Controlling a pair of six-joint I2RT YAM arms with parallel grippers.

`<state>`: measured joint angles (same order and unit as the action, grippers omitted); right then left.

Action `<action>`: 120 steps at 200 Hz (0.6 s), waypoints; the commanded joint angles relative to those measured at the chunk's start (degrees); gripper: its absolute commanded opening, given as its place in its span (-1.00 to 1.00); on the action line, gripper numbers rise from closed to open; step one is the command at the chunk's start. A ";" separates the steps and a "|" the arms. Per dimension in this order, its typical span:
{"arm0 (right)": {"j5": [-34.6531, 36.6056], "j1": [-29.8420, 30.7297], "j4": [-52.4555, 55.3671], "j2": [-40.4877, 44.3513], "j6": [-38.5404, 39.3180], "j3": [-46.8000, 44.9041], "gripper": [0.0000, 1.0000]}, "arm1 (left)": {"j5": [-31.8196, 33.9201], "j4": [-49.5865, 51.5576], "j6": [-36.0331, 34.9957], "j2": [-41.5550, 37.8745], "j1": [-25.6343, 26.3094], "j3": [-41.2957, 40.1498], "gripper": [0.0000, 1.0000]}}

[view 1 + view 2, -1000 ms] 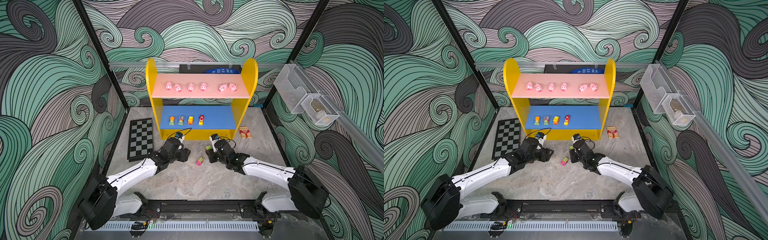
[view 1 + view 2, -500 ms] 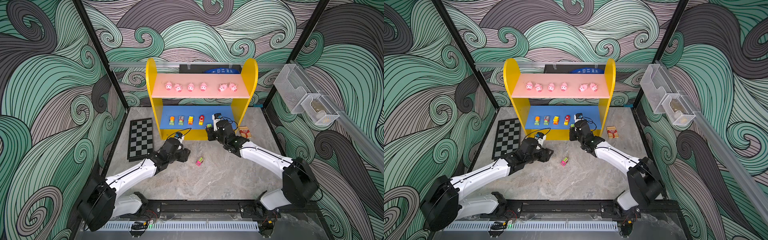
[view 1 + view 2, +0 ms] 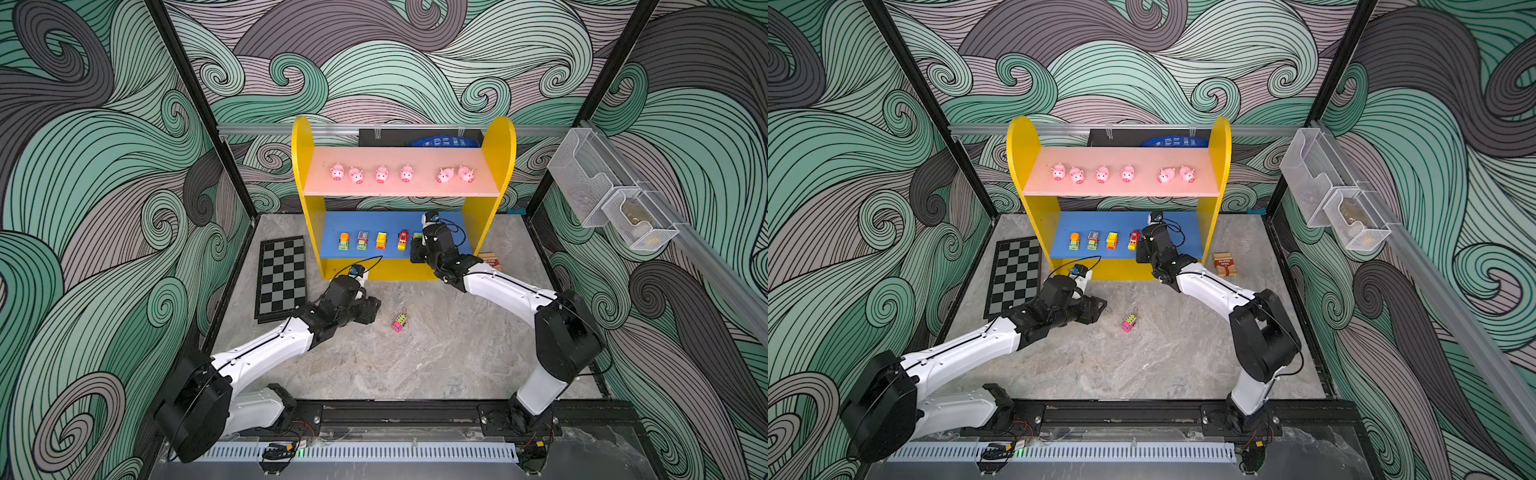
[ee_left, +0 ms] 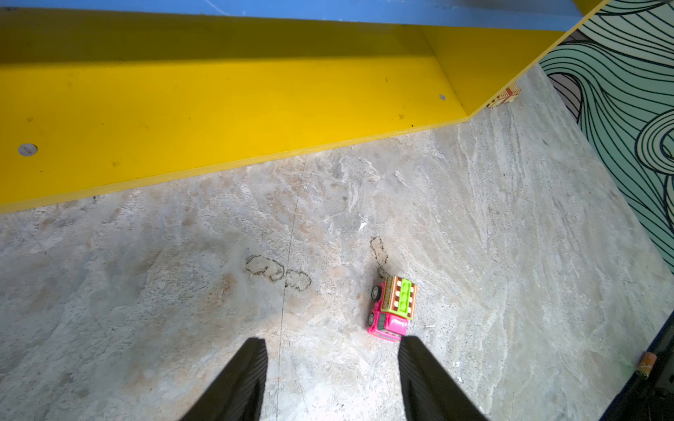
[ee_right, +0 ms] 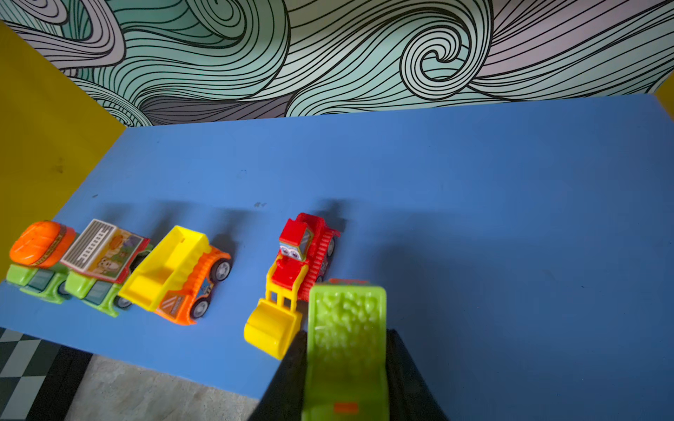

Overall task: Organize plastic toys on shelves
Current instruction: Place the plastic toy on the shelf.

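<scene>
Right, starting at the far left, the checkerboard [image 3: 281, 276] lies flat on the table [image 3: 415, 365], beside the left side panel of the shelves [image 3: 305, 166]. My left gripper [image 4: 332, 342] hangs low over the table in front of the shelves, jaws apart and holding nothing. In its wrist view the pink truck [image 4: 393, 310] with the green load bed sits just beyond one fingertip, untouched. In both top views that truck is alone on the table between the two arms. On the shelves, six pigs [image 3: 381, 174] stand in a row on the pale pink upper board [image 3: 399, 189], four close together and two further right. On the blue lower board [image 5: 474, 182] four vehicles line up near the front edge: an orange-topped truck [image 5: 38, 251], a grey-topped truck [image 5: 102, 255], a yellow dump truck [image 5: 175, 273] and, after a gap, a red bulldozer [image 5: 295, 262] with a yellow scoop. My right gripper [image 5: 346, 342] reaches over that front edge, clamped on a green vehicle [image 5: 346, 310] just right of the bulldozer. I cannot tell whether it touches the board. Right of the shelves a red-and-tan card box [image 3: 490, 262] lies on the table, and wire mesh baskets [image 3: 602, 199] hang on the right wall.
</scene>
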<state>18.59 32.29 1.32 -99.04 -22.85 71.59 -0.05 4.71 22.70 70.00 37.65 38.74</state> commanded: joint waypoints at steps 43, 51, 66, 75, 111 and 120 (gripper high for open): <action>2.51 -0.24 4.42 -3.21 2.19 4.17 -0.58 | 0.05 -0.43 0.06 -0.56 -0.21 -0.05 0.23; 2.79 -0.28 4.53 -3.41 2.44 4.34 -0.58 | 0.05 -0.40 0.05 -0.59 -0.21 -0.06 0.23; 3.30 -0.39 5.15 -3.94 2.69 4.85 -0.58 | 0.05 -0.38 0.00 -0.60 -0.29 -0.02 0.23; 3.23 -0.45 5.31 -4.22 2.72 5.07 -0.57 | 0.05 -0.40 -0.02 -0.57 -0.20 -0.07 0.23; 2.90 -0.53 5.73 -5.26 2.90 5.80 -0.49 | 0.14 -0.32 0.01 -0.63 -0.28 -0.04 0.23; 2.84 -0.60 5.87 -5.53 2.90 5.99 -0.47 | 0.23 -0.33 0.04 -0.67 -0.28 -0.07 0.23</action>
<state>20.53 32.05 6.26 -103.18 -20.53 76.23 -0.03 4.69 22.72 70.00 37.63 38.74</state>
